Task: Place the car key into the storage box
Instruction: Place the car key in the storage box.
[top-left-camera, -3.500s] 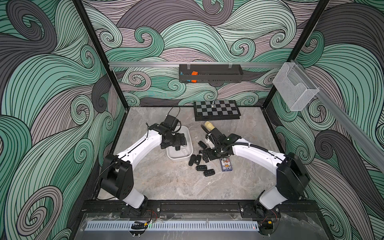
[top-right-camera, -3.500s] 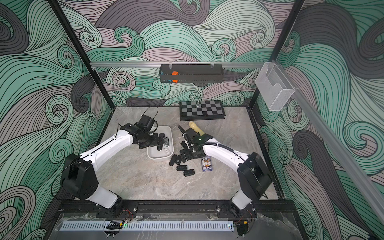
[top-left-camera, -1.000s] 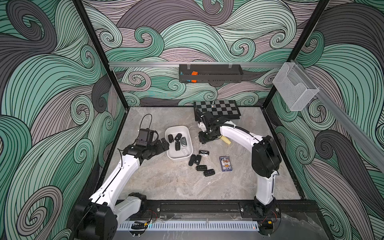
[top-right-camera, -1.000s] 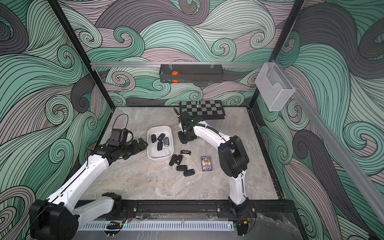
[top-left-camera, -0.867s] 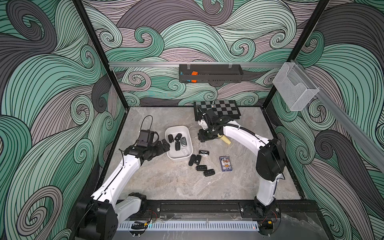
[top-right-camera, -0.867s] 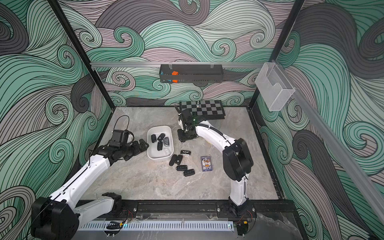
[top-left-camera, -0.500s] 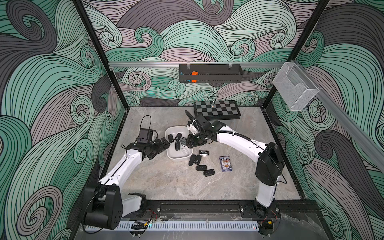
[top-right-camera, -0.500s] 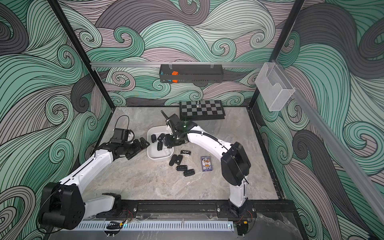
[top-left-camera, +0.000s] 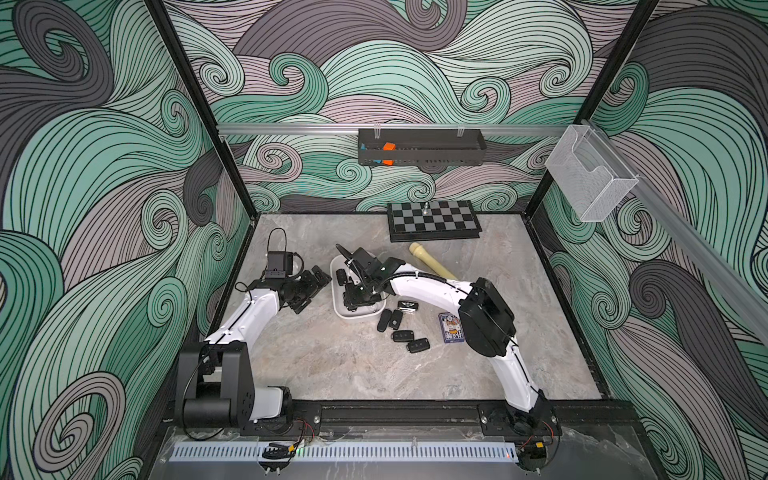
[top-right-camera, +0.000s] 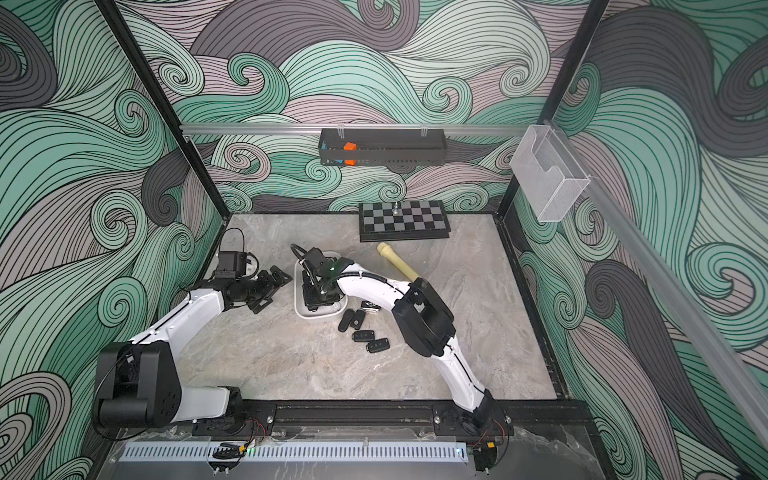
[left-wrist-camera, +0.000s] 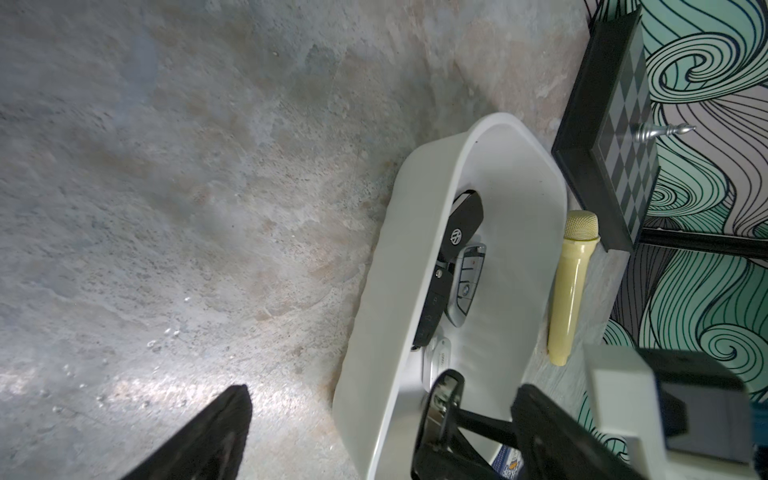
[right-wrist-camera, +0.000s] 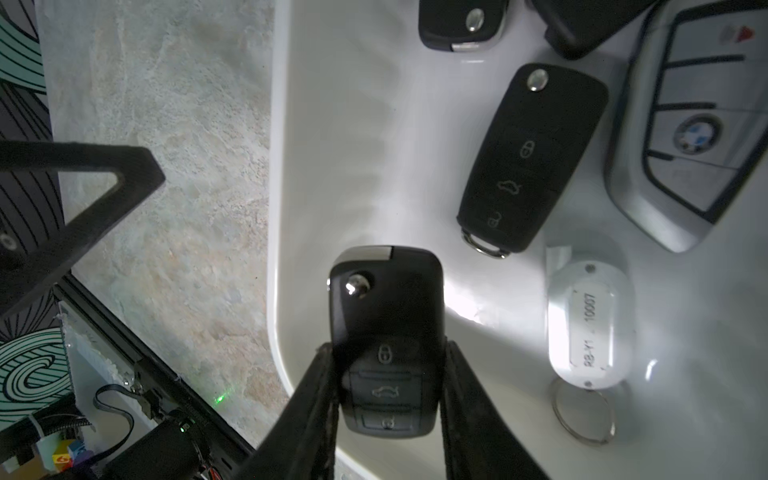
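Note:
The storage box (right-wrist-camera: 353, 145) is a shallow white bin, seen in both top views (top-left-camera: 357, 314) (top-right-camera: 316, 314) and in the left wrist view (left-wrist-camera: 399, 257). My right gripper (right-wrist-camera: 388, 361) is shut on a black car key (right-wrist-camera: 386, 316) by its button end, and holds it over the box's near end (top-left-camera: 355, 299). Whether the key touches the floor of the box I cannot tell. Inside lie three other black keys (right-wrist-camera: 532, 158), a silver key (right-wrist-camera: 698, 124) and a white tag (right-wrist-camera: 590, 324). My left gripper (top-left-camera: 311, 291) stands open and empty just left of the box.
Several loose black keys (top-left-camera: 403, 336) and a card pack (top-left-camera: 451, 328) lie right of the box. A cream microphone (top-left-camera: 428, 262) lies behind it, a chessboard (top-left-camera: 434, 216) at the back wall. A black tray (top-left-camera: 422, 151) and a clear mesh holder (top-left-camera: 590, 183) hang on the rails.
My right arm has swung left from beside the microphone to over the box, carrying the key. The left arm has shifted slightly and stays open beside the box.

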